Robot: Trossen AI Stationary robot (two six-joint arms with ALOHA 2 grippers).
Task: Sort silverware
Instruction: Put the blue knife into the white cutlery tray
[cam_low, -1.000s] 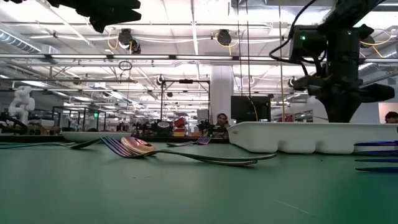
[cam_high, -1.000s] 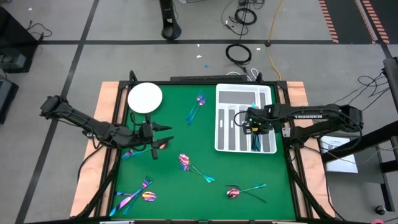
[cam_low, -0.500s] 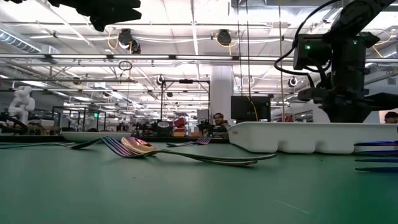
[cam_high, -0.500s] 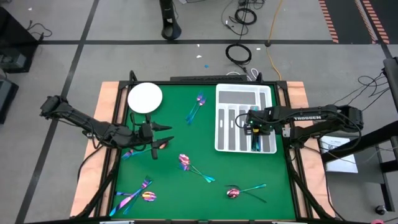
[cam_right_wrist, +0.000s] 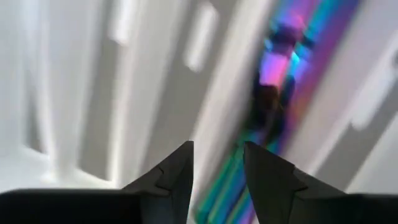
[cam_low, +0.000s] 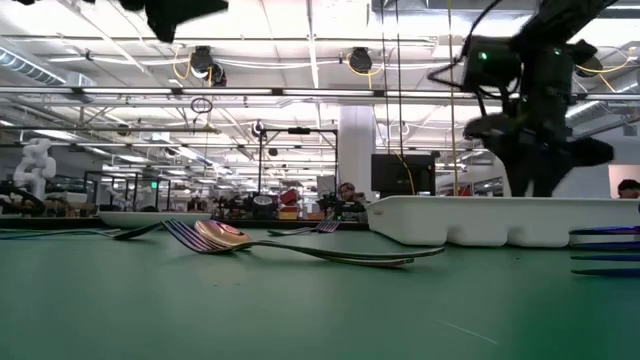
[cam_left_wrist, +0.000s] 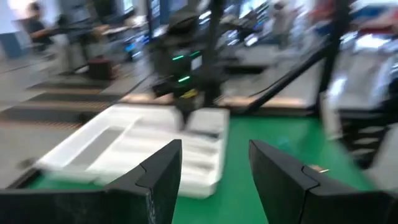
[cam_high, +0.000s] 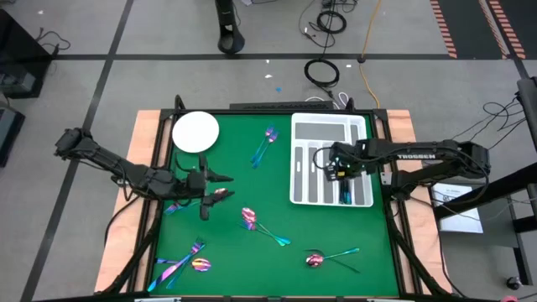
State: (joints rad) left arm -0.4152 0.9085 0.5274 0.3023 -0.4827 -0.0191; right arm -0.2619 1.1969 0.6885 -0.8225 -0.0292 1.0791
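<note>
Green felt covers a table (cam_high: 277, 193) seen from directly above, with two dark robot arms reaching in from the left and right edges. At upper right of the felt sits a white compartmented tray (cam_high: 329, 126) with long slots running top to bottom in the frame. The right gripper (cam_high: 333, 163) hangs over the middle of this tray; in its own wrist view its two dark fingers (cam_right_wrist: 180, 165) stand narrowly apart with nothing between them, and a strip of iridescent purple-teal silverware (cam_right_wrist: 280, 81) lies in a tray slot just beyond the tips, apparently released. From above, that sorted silverware (cam_high: 345, 191) shows in a slot toward the tray's lower right. The left gripper (cam_high: 204, 186) hovers at centre left of the felt, fingers (cam_left_wrist: 163, 171) spread wide and empty. The nearest loose piece is a pinkish spoon (cam_high: 220, 194) lying almost under those fingertips, seen between the two fingers, too small in the picture to judge which way its handle runs. More loose silverware lies scattered: a pair (cam_high: 263, 144) at upper centre beside a round white plate (cam_high: 195, 132), a crossed pair (cam_high: 258, 224) at centre, a cluster (cam_high: 185, 262) at lower left, and a spoon and fork (cam_high: 329, 257) at lower centre. The left arm is much nearer the next pick, judging by position.
</note>
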